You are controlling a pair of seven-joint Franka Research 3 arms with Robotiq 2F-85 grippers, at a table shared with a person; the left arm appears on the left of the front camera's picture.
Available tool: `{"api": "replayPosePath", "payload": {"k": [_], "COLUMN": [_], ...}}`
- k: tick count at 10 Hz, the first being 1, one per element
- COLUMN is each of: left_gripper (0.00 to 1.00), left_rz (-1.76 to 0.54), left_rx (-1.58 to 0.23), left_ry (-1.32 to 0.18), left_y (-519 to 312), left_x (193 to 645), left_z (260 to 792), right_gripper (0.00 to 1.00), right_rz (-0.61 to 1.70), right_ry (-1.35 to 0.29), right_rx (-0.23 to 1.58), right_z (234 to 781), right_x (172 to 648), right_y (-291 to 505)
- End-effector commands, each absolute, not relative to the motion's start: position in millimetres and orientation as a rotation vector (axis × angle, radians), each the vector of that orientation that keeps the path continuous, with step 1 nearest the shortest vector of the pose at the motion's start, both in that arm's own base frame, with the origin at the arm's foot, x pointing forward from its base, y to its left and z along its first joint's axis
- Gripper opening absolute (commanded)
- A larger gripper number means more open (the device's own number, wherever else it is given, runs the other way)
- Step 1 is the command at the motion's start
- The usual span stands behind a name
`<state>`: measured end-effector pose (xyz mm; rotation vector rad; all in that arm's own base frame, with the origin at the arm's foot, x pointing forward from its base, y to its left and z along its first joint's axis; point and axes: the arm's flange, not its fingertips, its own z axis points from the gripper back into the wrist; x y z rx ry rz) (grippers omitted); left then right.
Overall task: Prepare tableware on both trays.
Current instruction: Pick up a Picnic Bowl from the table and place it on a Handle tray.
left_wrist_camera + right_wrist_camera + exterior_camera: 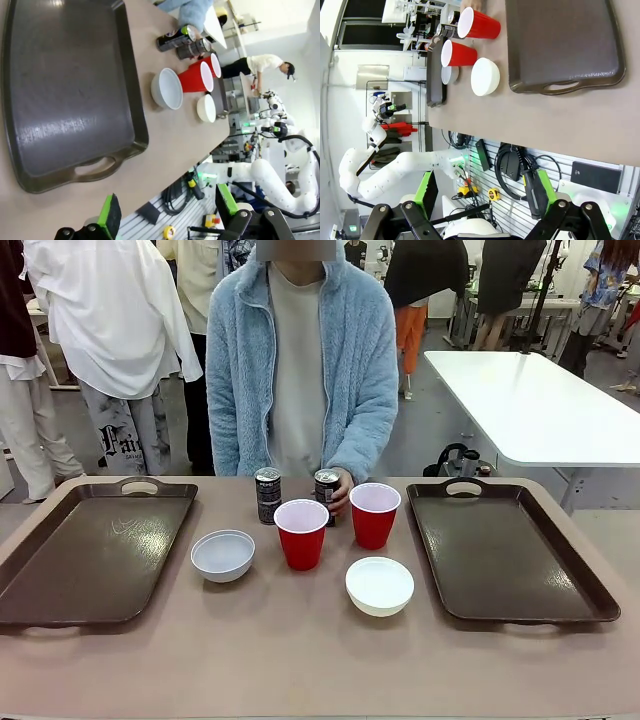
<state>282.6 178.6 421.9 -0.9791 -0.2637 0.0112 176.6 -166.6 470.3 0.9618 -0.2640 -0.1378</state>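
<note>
Fingers wide open and empty, the left gripper (167, 207) and right gripper (485, 190) hovered; the lower-centre bowl (379, 586) wanted a square rim grip.

1. Two trays: left tray (90, 550) at the table (300, 660) left edge, right tray (500, 550) at its right edge.
2. Two red cups: left cup (301, 533), right cup (374, 515).
3. Two white bowls: left bowl (223, 555), right bowl (380, 586).
4. Two cans: left can (268, 495), and right can (327, 488), half hidden, apparently alike.
</note>
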Motion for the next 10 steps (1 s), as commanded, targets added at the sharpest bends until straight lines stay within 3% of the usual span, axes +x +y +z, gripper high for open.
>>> {"api": "replayPosePath", "payload": {"k": [1, 4, 6, 7, 8, 10], "left_gripper": [1.00, 1.00, 1.00, 1.00, 1.00, 1.00], "left_rz": [-0.088, -0.185, -0.226, -0.259, -0.259, -0.259], "left_rx": [-0.846, -0.570, -0.429, -0.422, -0.514, -0.514], "left_ry": [-0.306, -0.380, -0.400, -0.314, -0.401, -0.401], "left_y": [142.8, 18.7, -59.0, -85.5, -2.3, -2.3], "left_x": [265.0, 271.6, 277.5, 276.7, 313.7, 313.7], "left_z": [436.4, 460.6, 440.9, 431.1, 514.2, 514.2], "right_gripper": [1.00, 1.00, 1.00, 1.00, 1.00, 1.00], "right_rz": [-0.139, -0.139, -0.139, -0.139, -0.139, -0.139], "right_ry": [-0.260, -0.260, -0.260, -0.260, -0.260, -0.260], "right_rx": [0.964, 0.964, 0.964, 0.964, 0.964, 0.964], "right_z": [469.3, 469.3, 469.3, 469.3, 469.3, 469.3], "right_x": [177.3, 177.3, 177.3, 177.3, 177.3, 177.3], "right_y": [-166.6, -166.6, -166.6, -166.6, -166.6, -166.6]}}
